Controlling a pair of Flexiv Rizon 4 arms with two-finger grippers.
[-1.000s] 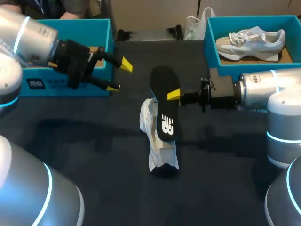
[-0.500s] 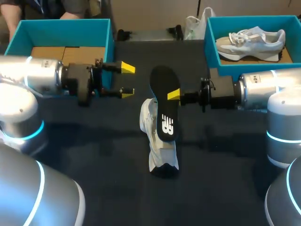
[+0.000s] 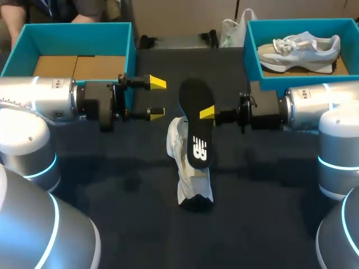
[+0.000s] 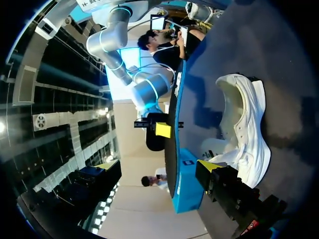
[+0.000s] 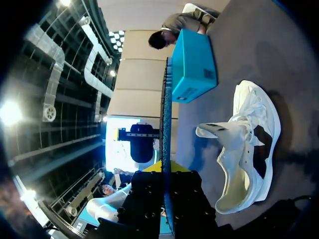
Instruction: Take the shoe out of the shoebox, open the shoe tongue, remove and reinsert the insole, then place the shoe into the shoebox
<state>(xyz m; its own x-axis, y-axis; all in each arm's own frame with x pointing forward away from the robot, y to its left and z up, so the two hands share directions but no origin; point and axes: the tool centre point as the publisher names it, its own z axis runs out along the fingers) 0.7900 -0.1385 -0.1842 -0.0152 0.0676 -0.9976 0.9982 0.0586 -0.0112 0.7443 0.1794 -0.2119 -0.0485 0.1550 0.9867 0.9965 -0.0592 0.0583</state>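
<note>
Looking down, head view, centre: the right gripper (image 3: 205, 114) comes in from the right edge and is clamped on a black insole (image 3: 194, 131). It holds the insole flat over a white shoe (image 3: 189, 176) that stands on its sole on the dark table (image 3: 112, 190). Whether the insole's near end touches the shoe I cannot tell.
Head view, left of centre: the left gripper (image 3: 157, 98) has its fingers spread wide with nothing between them. It is near the insole but apart from it.
Head view, upper left: the teal shoebox (image 3: 78, 26) stands empty.
Head view, upper right: another box (image 3: 251, 50) holds a second shoe (image 3: 300, 47).
Left wrist view: the shoe lies ahead of the gripper with its mouth gaping, and nothing is in the grip.
Right wrist view: the insole shows edge-on, pinched between the fingers. The shoe lies beside it with the tongue pulled back and the opening bare.
Step in hand: with the insole out, reinsertion looks due.
Next move: I'd judge the left gripper must move in and close on the insole too. The right then opens and leaves the insole to the left.
</note>
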